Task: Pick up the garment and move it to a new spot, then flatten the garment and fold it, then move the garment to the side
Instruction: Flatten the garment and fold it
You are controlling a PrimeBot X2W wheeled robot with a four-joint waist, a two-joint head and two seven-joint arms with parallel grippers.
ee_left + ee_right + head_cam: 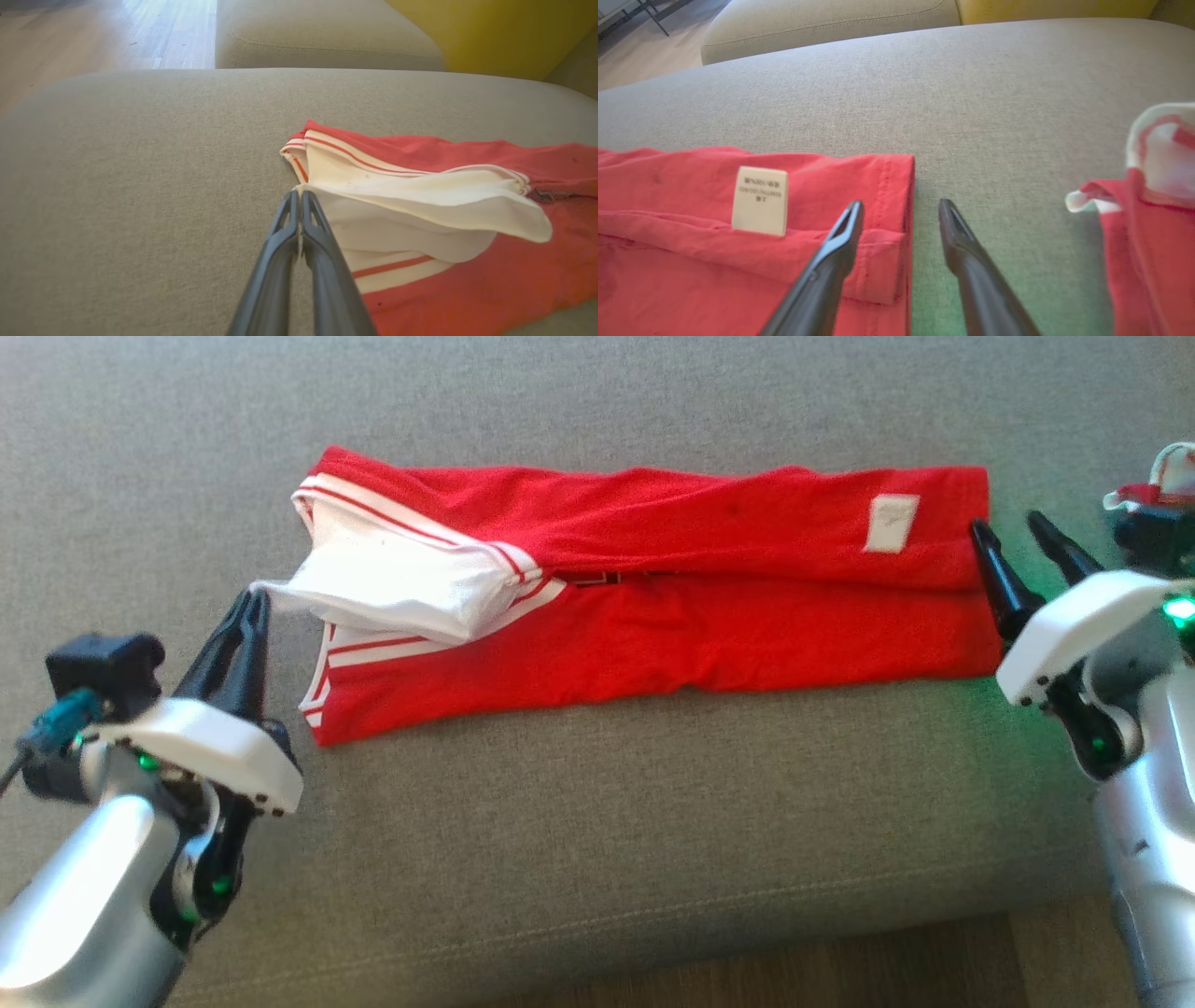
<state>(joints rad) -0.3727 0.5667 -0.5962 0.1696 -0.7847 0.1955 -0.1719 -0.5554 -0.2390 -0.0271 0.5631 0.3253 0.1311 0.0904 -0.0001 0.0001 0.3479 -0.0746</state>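
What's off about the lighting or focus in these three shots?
Head view: green glow tints the cushion beside the right hand. Right wrist view: green cast between its fingers; the second garment at the right edge is blurred. Left wrist view: the garment looks washed-out coral.

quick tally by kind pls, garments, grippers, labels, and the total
garments: 2 (folded red garment, second red-and-white garment)
grippers: 2 (left gripper shut on the folded one's white part, right gripper open)
care label: 1
total: 5

A red garment (653, 588) with white striped trim is lying folded in a long band on a grey cushion (597, 821), its white end lifting.
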